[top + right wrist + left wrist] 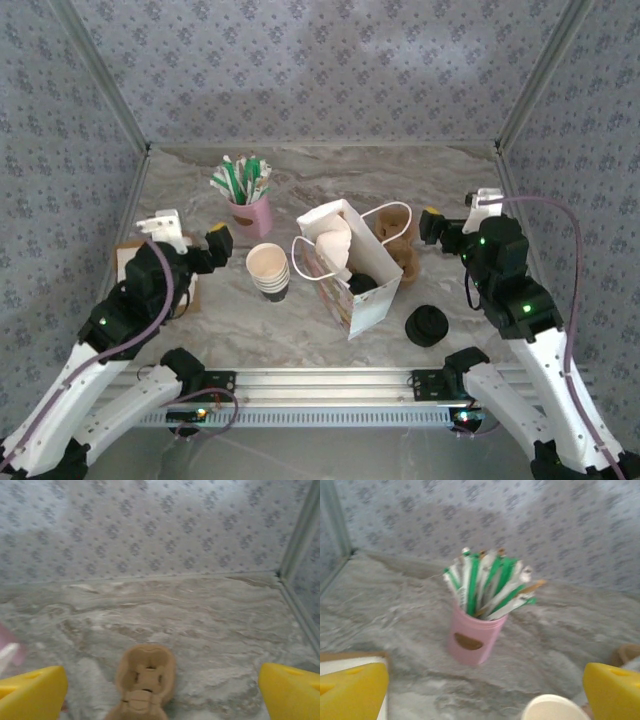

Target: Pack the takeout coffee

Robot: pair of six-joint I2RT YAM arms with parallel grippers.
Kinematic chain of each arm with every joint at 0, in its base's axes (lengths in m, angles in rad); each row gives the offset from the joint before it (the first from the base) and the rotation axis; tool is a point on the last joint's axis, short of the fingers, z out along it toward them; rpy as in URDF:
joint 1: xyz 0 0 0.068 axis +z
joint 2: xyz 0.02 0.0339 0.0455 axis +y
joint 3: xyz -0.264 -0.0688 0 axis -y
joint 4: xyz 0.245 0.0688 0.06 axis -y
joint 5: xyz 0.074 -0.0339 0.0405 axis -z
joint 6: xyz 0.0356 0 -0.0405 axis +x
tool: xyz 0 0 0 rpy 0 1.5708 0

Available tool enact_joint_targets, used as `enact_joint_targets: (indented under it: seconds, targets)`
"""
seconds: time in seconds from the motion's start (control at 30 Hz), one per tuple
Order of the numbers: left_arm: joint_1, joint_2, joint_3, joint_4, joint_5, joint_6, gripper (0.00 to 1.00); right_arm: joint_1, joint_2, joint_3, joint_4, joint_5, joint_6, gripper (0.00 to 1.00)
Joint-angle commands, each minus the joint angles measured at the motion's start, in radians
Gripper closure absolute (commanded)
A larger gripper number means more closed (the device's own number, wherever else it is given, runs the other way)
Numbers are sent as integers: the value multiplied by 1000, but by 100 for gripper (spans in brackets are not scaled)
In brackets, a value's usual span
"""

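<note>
Top external view: white bag (372, 303) hides most of the takeout coffee (362, 284).

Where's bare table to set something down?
Free: back strip behind the pink holder, and the front stretch between cup stack and rail. Crowded: middle, around the paper bag, carrier and black lids.

**Robot test booth dressed as a coffee counter**

Floral-patterned wall panels (320, 70) in metal corner posts (100, 72) box in a marble-look tabletop (330, 175), with two black-and-white robot arms (515, 300) bolted to a slotted aluminium rail (320, 385). Café props stand on it: a pink tub of green-and-white sachets (250, 213), stacked paper cups (268, 270), a white paper bag (372, 302), stacked black plastic lids (428, 325).
</note>
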Motion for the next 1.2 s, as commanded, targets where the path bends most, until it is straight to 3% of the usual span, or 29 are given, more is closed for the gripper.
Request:
enact_joint_targets:
  seconds: [0.0, 0.2, 0.33, 0.67, 0.83, 1.17]
  targets:
    - [79, 56, -27, 16, -31, -22, 0, -41, -5, -69, 88, 62, -21, 0]
    - [398, 169, -118, 149, 265, -25, 0, -133, -29, -219, 237, 1, 28, 0]
    - [520, 203, -211, 281, 309, 20, 0, -200, -31, -313, 349, 5, 41, 0]
    - [667, 218, -483, 671, 317, 172, 0, -379, 51, -537, 690, 1, 125, 0]
    - [688, 323, -587, 888, 312, 208, 0, -401, 149, -613, 843, 69, 118, 0]
    - [693, 500, -712, 1328, 412, 316, 0, -415, 393, -650, 1083, 93, 74, 1]
